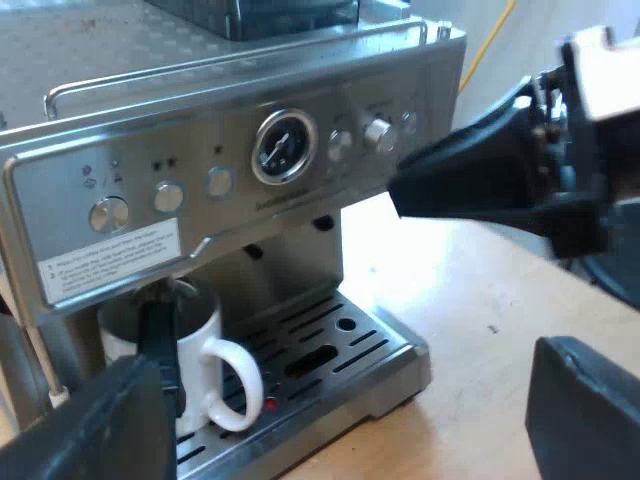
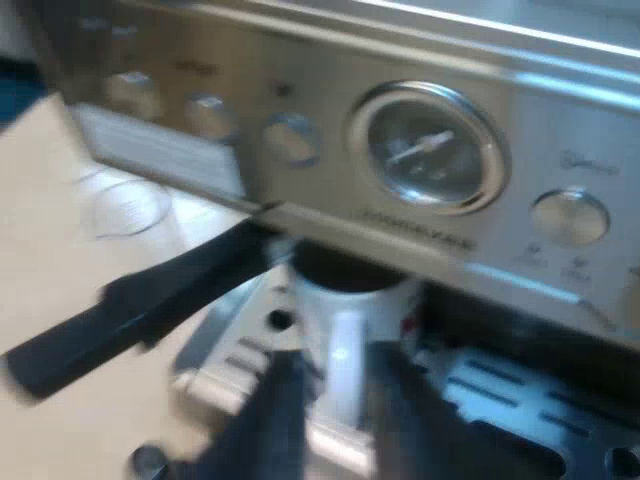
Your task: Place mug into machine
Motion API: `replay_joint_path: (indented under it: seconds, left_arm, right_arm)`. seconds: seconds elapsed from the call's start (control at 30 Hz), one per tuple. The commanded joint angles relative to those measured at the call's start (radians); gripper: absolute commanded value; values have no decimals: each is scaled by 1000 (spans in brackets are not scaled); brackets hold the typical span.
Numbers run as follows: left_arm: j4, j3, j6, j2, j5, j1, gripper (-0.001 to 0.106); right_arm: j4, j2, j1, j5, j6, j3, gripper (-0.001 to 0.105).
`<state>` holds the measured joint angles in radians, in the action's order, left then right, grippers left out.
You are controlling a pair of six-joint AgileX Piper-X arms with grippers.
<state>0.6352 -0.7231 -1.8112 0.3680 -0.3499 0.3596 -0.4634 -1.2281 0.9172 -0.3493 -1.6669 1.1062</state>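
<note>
The white mug [image 1: 205, 335] stood on the drip tray [image 1: 345, 350] of the espresso machine [image 1: 50, 195], directly beneath the brew head. Its looped handle was turned outward along the tray, clear of any finger. The dark handle of the metal holder [image 2: 140, 305] jutted from the machine's front just above the mug's rim, and in the left wrist view it crossed in front of the cup.

The left pincer [image 1: 345, 365] hung wide open and empty before the tray, one black finger near the mug and the other over the bare wooden worktop [image 1: 480, 320]. The right pincer [image 2: 335, 390] faced the mug with its two fingers [image 2: 270, 415] parted and nothing held. In the right wrist view the mug's handle showed in the gap between them. From the left wrist, that arm's black end pointed toward the control panel, near the knobs beside the round pressure gauge [image 1: 284, 146].

A dark bean hopper [image 1: 290, 12] sat on the machine's top. A clear glass rim [image 2: 125, 210] lay on the worktop beside the machine, too blurred to say more.
</note>
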Motion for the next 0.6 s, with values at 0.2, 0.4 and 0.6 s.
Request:
replay_joint_path:
  seconds: [0.2, 0.4, 0.6]
  left_arm:
    - [18, -9, -33, -5, -4, 1, 85]
    - [17, -59, -31, 9, 2, 1, 86]
    - [16, -144, -21, 94, 2, 1, 86]
  right_arm:
    - [-155, 82, -6, 45, 4, 9, 100]
    - [-146, 130, -60, 50, 7, 9, 99]
    - [-164, 181, -212, 109, 14, 11, 99]
